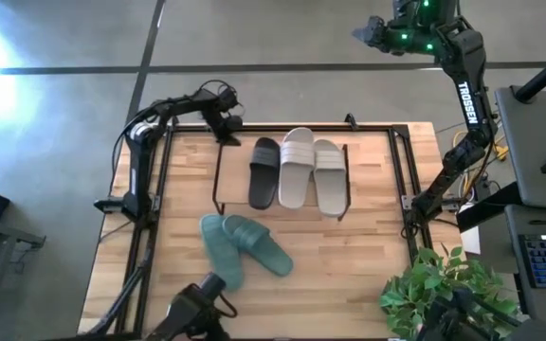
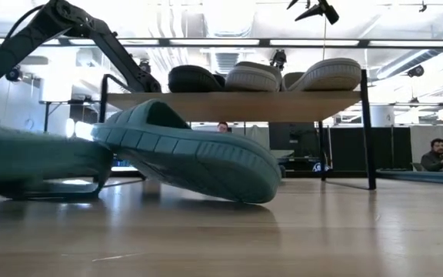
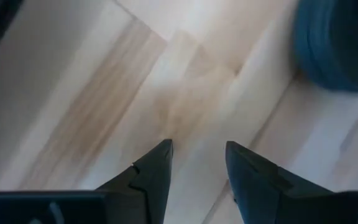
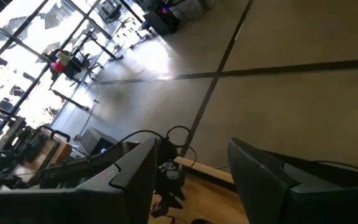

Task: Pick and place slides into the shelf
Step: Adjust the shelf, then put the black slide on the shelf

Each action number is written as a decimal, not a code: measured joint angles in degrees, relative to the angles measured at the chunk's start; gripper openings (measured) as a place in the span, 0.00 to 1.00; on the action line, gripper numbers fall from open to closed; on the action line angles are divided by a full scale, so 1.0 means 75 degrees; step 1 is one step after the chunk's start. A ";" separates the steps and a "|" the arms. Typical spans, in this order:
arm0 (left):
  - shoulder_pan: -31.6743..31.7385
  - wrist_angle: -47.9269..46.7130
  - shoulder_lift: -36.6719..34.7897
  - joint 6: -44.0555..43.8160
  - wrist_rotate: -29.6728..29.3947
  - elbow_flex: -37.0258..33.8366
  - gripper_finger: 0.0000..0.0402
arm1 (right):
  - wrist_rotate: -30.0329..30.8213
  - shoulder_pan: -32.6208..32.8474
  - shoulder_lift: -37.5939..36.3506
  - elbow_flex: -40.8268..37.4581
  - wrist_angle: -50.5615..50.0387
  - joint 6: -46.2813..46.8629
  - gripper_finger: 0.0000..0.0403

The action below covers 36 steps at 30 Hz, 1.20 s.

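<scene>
We log the left arm's dark two-finger gripper [image 1: 227, 123] in the upper left of the high view, above the far left edge of the light wooden table [image 1: 368, 251], just beside the back left corner of the low black thin-metal-frame shelf with a light wooden board top [image 1: 218, 180]. In the left wrist view this left gripper [image 3: 197, 155] shows its fingers apart, a clear gap between the tips, with nothing held and pale wood grain beyond.

Moving right, we find three slides resting on the shelf top at the centre of the high view. The black open-toe slide sandal [image 1: 264, 172] lies on the left. The pair of white, light-grey slide sandals [image 1: 313, 170] lies just beside it on the right. In the low view the same three sit side by side on the board [image 2: 237, 105].

Below the shelf, in the lower centre of the high view, the pair of teal-green slide sandals [image 1: 245, 248] lies on the table, one overlapping the other. The low view shows one teal slide [image 2: 191, 154] tilted, propped on its mate.

At the upper right of the high view, the right arm's dark two-finger gripper [image 1: 366, 34] hangs well apart from the table, over the grey floor. The right wrist view shows its fingers [image 4: 135, 177] spread, holding nothing.
</scene>
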 joint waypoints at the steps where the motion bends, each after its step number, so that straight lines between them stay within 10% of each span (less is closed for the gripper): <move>1: 0.0014 -0.0002 -0.0054 0.0383 0.0039 -0.0006 0.35 | 0.0002 0.0000 0.0000 0.0000 -0.0033 -0.0005 0.46; 36: 0.0390 0.0813 0.0059 0.1750 0.1809 0.0754 0.35 | 0.0095 0.0078 -0.0108 0.0003 -0.2541 -0.0244 0.46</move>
